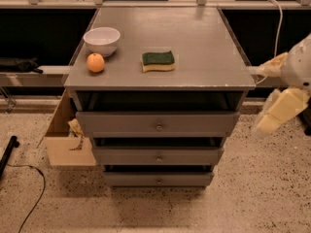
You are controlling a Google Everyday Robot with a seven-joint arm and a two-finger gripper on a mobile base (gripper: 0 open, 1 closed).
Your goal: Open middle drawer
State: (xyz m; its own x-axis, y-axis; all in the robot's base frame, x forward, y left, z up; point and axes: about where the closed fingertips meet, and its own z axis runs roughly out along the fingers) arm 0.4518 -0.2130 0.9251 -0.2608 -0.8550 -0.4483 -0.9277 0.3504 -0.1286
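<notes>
Okay, your cream-coloured two-finger gripper (281,109) hangs at the right edge, beside the grey painted wooden cabinet (204,42) and well apart from all three drawer fronts; it is fully open. The middle drawer (126,155), grey with a small round metal knob (159,158), sits between the widest top front (116,123) and the narrowest bottom front (131,179). On the cabinet top: white bowl (102,40), orange fruit (95,62) just beside it, green-and-yellow sponge (158,60). Open cardboard box (65,147) on the speckled floor to the left.
</notes>
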